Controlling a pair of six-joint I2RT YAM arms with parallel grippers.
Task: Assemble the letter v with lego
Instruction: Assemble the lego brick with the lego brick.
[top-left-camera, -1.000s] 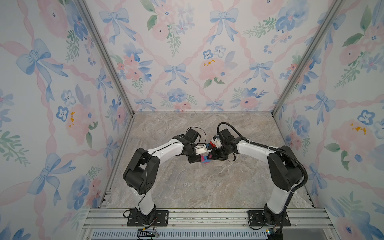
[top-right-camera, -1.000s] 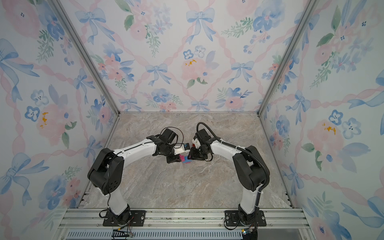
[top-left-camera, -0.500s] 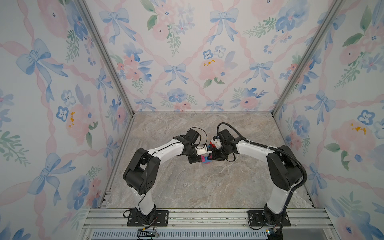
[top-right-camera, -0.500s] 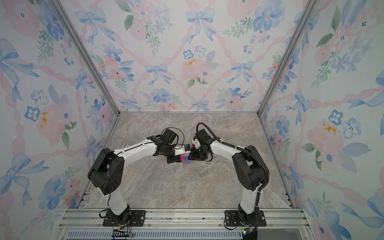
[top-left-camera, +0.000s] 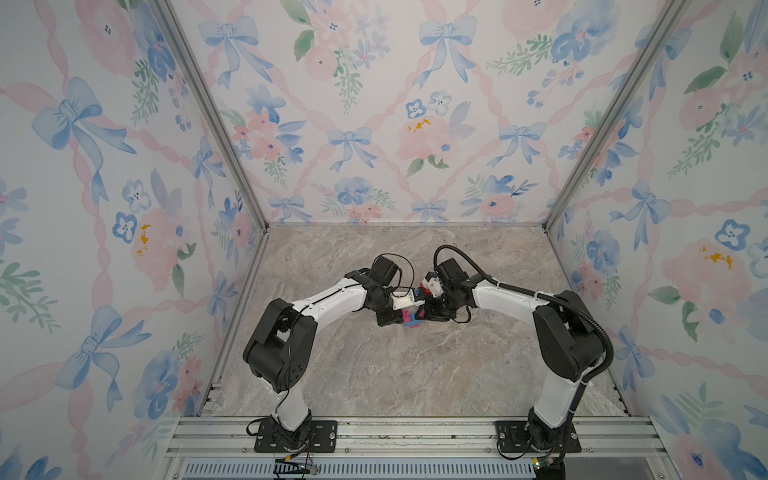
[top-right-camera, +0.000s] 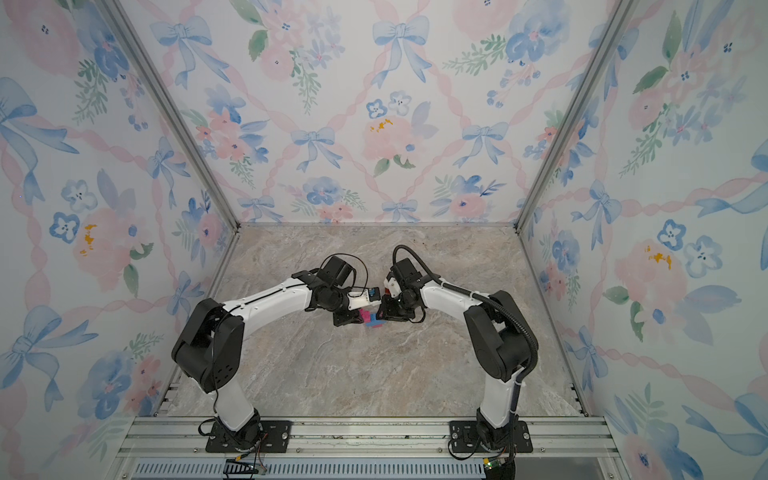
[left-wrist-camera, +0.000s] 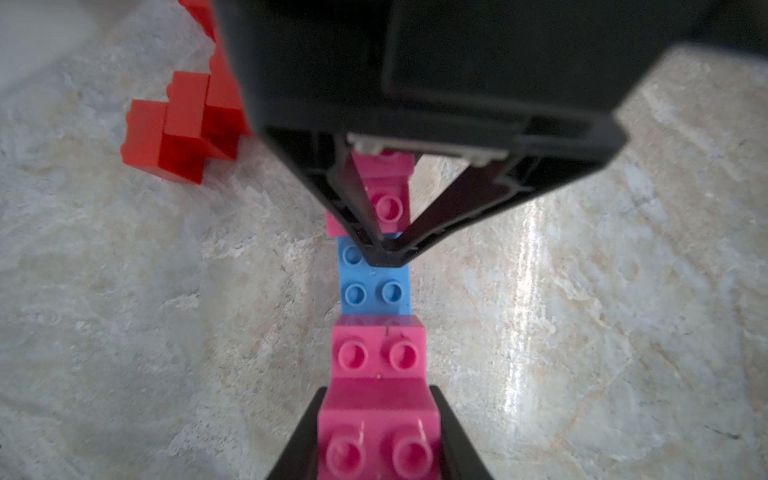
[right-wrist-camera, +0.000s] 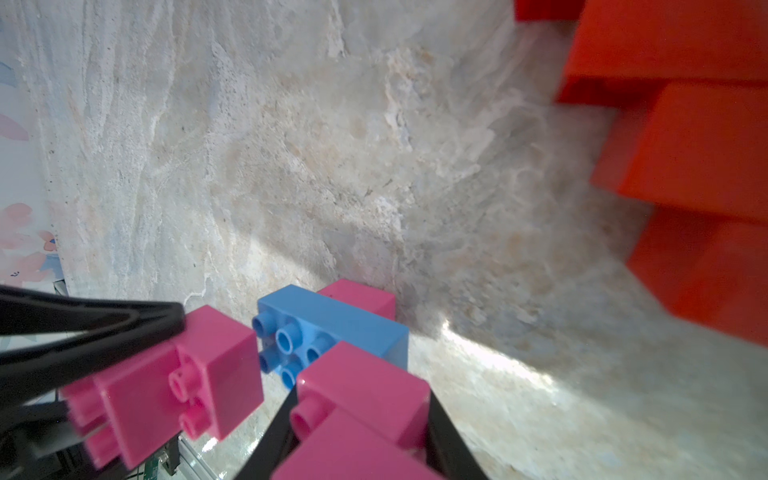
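The lego is a short chain: pink bricks (left-wrist-camera: 378, 432), a blue brick (left-wrist-camera: 374, 286) in the middle, then more pink bricks (left-wrist-camera: 386, 203). My left gripper (left-wrist-camera: 377, 399) is shut on the near pink end. My right gripper (right-wrist-camera: 361, 403) is still part open, its fingers around the pink brick (right-wrist-camera: 365, 386) at the other end. In both top views the two grippers (top-left-camera: 388, 318) (top-left-camera: 432, 311) face each other over the lego (top-left-camera: 411, 322) (top-right-camera: 374, 320) at the table's middle. The left gripper's fingers (right-wrist-camera: 104, 328) hold a pink brick (right-wrist-camera: 178, 382).
A stepped stack of red bricks (left-wrist-camera: 183, 129) (right-wrist-camera: 685, 166) lies on the marble table (top-left-camera: 374, 374) just behind the grippers, close to the right wrist. Patterned walls (top-left-camera: 124, 208) enclose the table on three sides.
The right gripper's jaws have closed in on the pink brick. Both arms have stayed nearly still at the middle of the table.
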